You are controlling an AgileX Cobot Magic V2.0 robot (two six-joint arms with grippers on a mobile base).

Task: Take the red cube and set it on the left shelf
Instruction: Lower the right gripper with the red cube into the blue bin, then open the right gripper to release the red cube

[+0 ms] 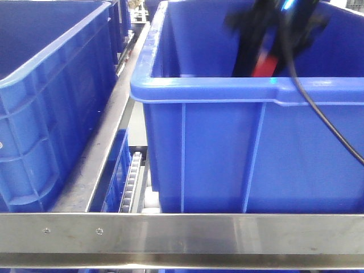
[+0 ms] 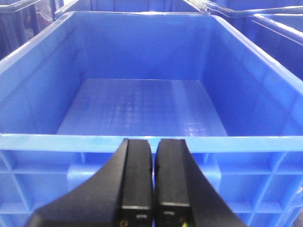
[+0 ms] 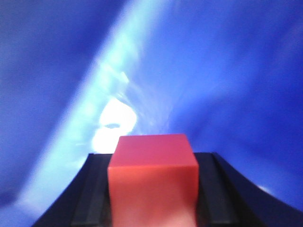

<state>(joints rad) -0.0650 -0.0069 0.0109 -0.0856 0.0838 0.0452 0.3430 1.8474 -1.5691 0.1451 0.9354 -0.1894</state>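
Red cube (image 3: 152, 177) clamped between right jaws (image 3: 151, 189) inside the right-hand blue bin (image 1: 227, 91), left jaws (image 2: 152, 175) closed and empty; risk of clipping bin rim on lift-out, knocking cube loose before left shelf.

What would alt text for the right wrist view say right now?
A red cube sits clamped between the black fingers of the right gripper, filling the lower centre of the frame. Behind it is blurred blue plastic with a bright white glare patch.
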